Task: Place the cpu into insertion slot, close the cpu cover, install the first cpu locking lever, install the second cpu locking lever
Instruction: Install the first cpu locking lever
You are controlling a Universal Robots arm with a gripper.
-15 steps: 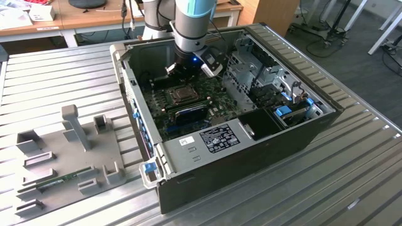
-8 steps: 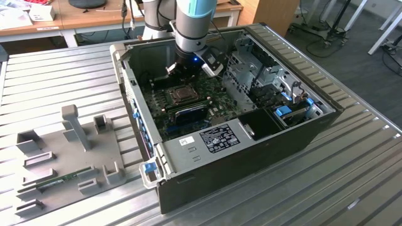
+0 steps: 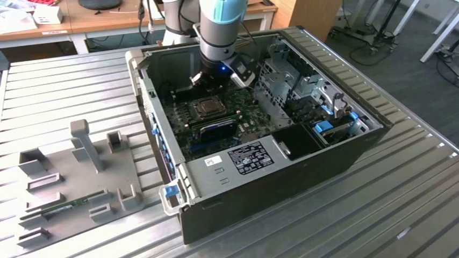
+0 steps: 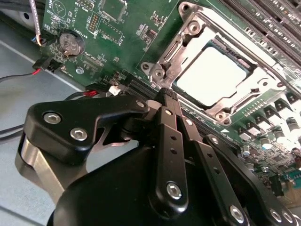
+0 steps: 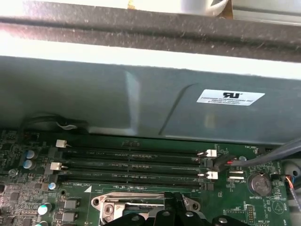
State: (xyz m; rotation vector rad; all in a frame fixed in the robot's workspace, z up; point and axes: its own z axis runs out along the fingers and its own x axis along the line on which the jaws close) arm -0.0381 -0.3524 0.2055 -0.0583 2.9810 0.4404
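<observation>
The cpu [image 4: 211, 75] lies flat in the insertion slot [image 4: 162, 66], its pale metal top showing through the cut-out of the cpu cover [image 4: 188, 35]. The silvery cover is folded down over the chip. My gripper [image 4: 167, 94] is shut with nothing between its black fingers [image 4: 164, 141], and its tip sits right at the socket's edge, beside a corner of the cover. In the exterior view the gripper [image 3: 208, 81] hangs inside the open computer case, just behind the socket [image 3: 208, 107]. In the first wrist view the fingertips [image 5: 175, 209] touch the socket's rim [image 5: 127, 202].
Long black memory slots [image 5: 131, 165] run beside the socket, under the case's grey wall [image 5: 141, 99]. A coin battery [image 4: 70, 44] and red and black wires [image 4: 28, 73] lie close to the gripper. Outside the case [image 3: 287, 161], a grey fixture plate [image 3: 79, 177] holds a green memory stick [image 3: 68, 206].
</observation>
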